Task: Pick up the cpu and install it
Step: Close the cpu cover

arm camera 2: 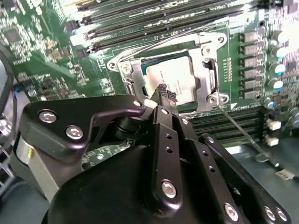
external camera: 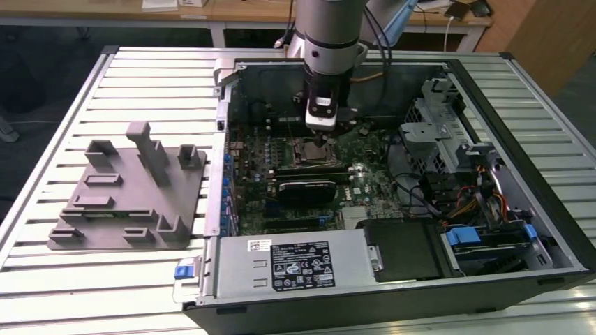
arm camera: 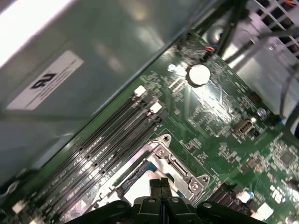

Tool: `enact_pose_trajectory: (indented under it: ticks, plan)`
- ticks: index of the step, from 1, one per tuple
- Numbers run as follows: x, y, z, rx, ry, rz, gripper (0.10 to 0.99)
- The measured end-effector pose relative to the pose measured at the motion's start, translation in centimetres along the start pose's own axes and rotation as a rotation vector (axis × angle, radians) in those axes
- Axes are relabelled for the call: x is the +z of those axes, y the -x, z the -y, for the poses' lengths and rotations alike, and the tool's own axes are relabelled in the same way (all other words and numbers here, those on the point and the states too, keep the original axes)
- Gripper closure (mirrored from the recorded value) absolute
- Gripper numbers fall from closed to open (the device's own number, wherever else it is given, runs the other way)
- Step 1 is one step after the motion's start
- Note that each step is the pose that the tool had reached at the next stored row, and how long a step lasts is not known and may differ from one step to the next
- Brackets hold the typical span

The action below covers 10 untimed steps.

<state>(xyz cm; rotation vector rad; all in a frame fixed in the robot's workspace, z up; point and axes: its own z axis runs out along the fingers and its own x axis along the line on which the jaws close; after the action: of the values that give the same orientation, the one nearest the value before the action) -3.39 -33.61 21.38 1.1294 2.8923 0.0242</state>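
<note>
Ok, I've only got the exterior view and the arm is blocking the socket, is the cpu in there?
Observer: Yes. In the second wrist view the cpu lies flat inside the socket frame, silver top up.
Operator: And the gripper?
Observer: The gripper is shut, its fingertips together right over the cpu's edge.
Operator: What about the retention lever?
Observer: The wire lever angles out from the frame's corner, across the memory slots.

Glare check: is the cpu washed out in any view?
Second wrist view: cpu bright but not blown out; memory slots clipped white by glare. First wrist view: cpu washed white beside the gripper; case wall carries broad reflections. Exterior view: even light.
</note>
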Motion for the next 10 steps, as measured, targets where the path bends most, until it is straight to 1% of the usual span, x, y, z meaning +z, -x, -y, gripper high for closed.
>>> enact_pose_trajectory:
  ticks: [10]
  plan:
    - [0.01, -0.01, 0.0, -0.182, 0.005, -0.0046, 0.98]
